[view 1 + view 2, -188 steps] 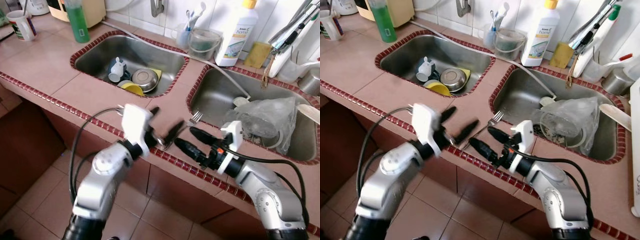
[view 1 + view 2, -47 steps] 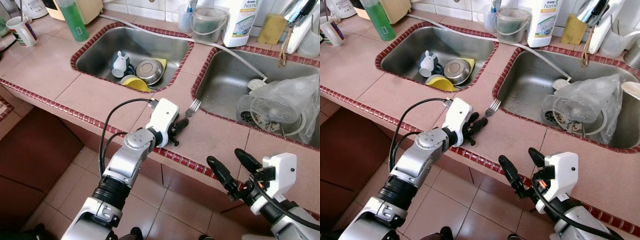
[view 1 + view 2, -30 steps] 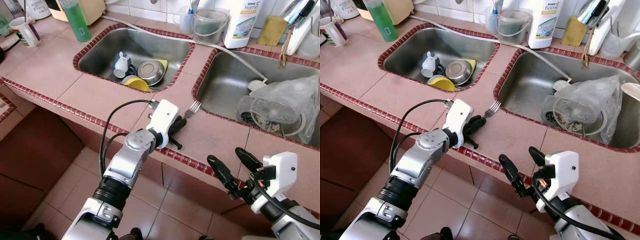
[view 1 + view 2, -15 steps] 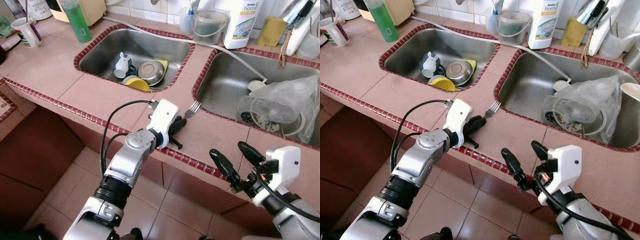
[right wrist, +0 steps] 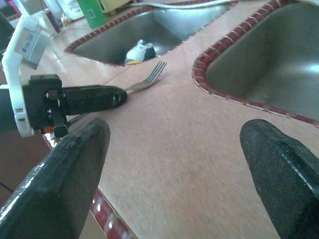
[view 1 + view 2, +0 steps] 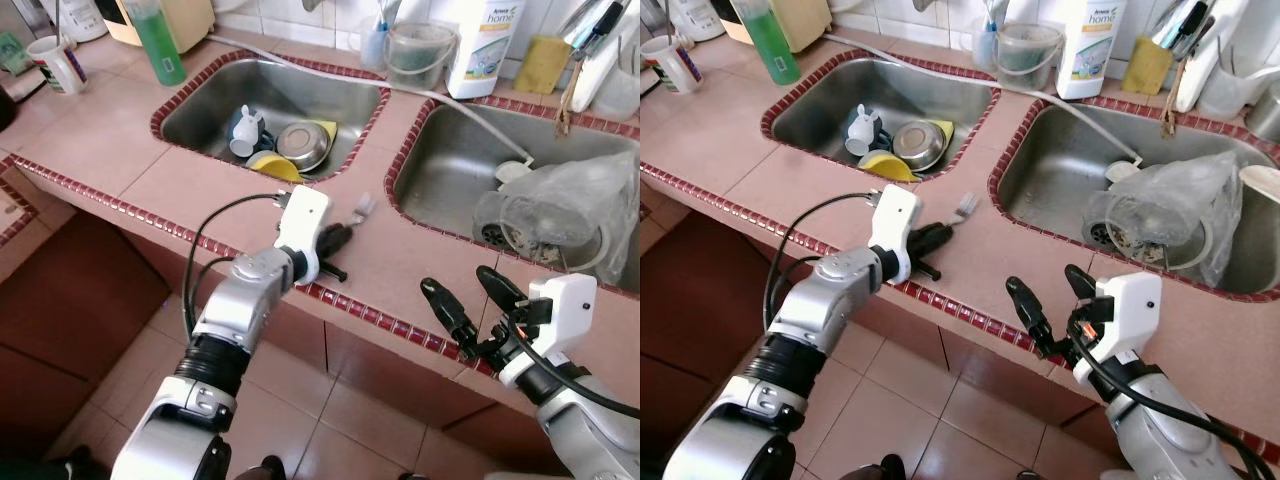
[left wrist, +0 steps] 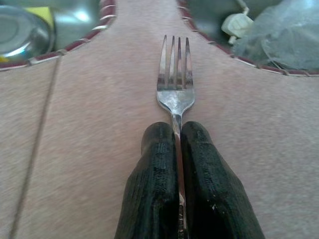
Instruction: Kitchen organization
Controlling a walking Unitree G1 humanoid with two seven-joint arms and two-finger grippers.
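- The left gripper [image 7: 177,149] is observed low over the pink tiled counter [image 6: 190,190], on the strip between the two sinks and close to the red-tiled front edge.
- Its two black fingers are pressed together on the handle of a metal fork [image 7: 175,84]; the handle is seen running between the finger pads in the left wrist view.
- The fork is held roughly level just above the counter, tines pointing away from the robot toward the gap between the sinks. Contact between the tines and the tile cannot be determined.
- The right gripper [image 6: 468,305] is held over the front edge of the counter, before the right sink [image 6: 450,170], well apart from the fork. Its fingers are spread wide with nothing between them.
- The left sink [image 6: 210,100] is noted to contain a steel bowl [image 6: 298,143], a yellow dish [image 6: 266,164] and a small white item, shape not clearly made out.
- A crumpled clear plastic bag [image 6: 560,205] is recorded in the right sink.
- Behind the sinks a white detergent bottle [image 6: 483,45] and a clear tub [image 6: 412,50] are seen; a green bottle [image 6: 160,40] and a mug [image 6: 55,62] stand at the far left.
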